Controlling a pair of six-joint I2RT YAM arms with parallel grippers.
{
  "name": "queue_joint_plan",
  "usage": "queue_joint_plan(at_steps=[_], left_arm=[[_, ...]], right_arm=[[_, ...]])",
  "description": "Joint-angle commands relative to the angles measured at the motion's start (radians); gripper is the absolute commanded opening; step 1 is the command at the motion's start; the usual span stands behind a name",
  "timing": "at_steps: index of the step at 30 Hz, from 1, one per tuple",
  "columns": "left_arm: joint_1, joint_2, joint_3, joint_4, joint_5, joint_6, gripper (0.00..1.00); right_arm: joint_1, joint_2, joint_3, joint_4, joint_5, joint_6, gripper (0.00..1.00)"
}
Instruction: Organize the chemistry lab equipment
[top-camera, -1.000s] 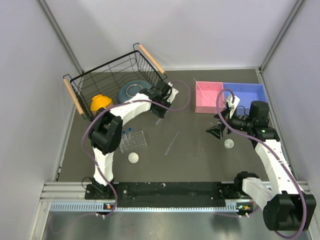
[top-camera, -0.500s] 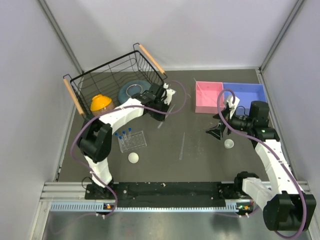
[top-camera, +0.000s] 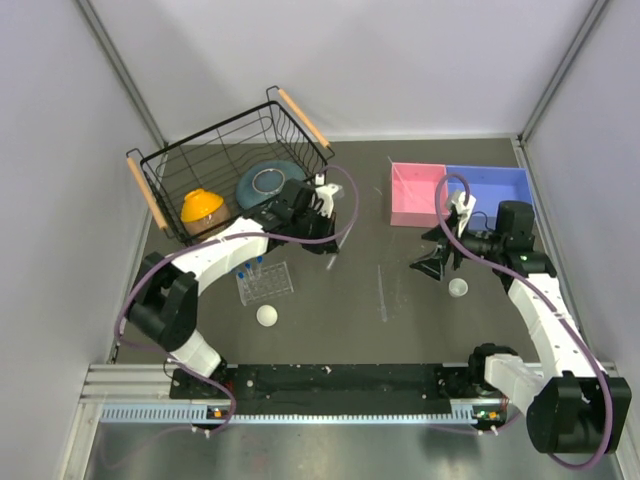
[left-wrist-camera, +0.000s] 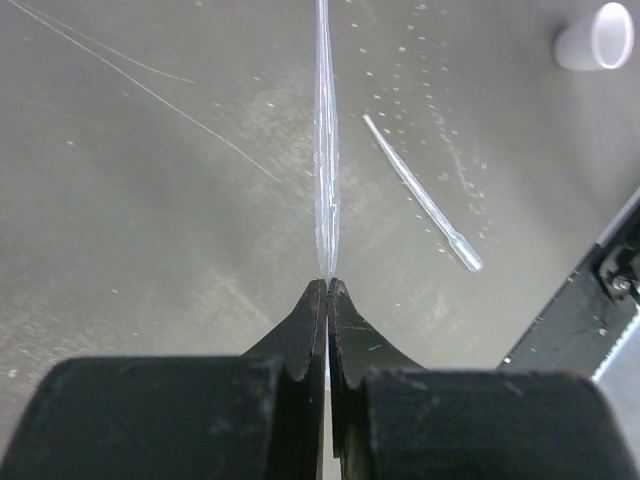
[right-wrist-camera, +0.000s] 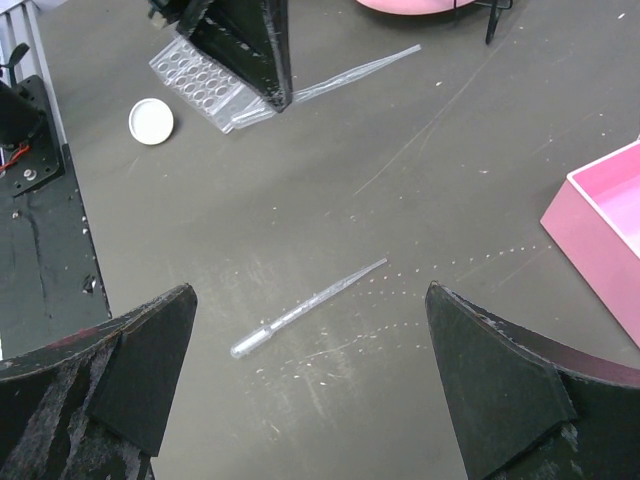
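Well, dark grey table (top-camera: 330, 335), pale walls (top-camera: 350, 70). By the tube rack (top-camera: 265, 281) I count one round white object, one loose rod (top-camera: 382, 292) to its right, and one held rod (left-wrist-camera: 326, 150) pinched in my left gripper (left-wrist-camera: 328, 290). My right gripper (top-camera: 432, 264) gapes empty.

White links (top-camera: 213, 257), black joints (top-camera: 166, 310), purple cables (top-camera: 355, 204); left hand (left-wrist-camera: 327, 289), right hand (right-wrist-camera: 310, 292) black

Wire basket (top-camera: 215, 150), pink bin (top-camera: 415, 195), blue bin (top-camera: 490, 185)
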Motion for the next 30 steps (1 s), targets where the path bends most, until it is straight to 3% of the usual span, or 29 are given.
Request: queue_joint_plan(at_steps=[1,13,30], left_arm=[[-0.015,-0.124,-0.082,0.177,0.113,-0.111,0.00],[-0.112,-0.277,-0.213,0.351,0.064,-0.252,0.00],[-0.224,-0.291,-0.234,0.438,-0.021,-0.328,0.00]], right_arm=[[0.005,0.008,0.009,0.040,-0.045,-0.003,0.99],[0.005,0.039,0.009,0.080,-0.111,0.063,0.99],[0.005,0.062,0.001,0.158,-0.153,0.177,0.99]])
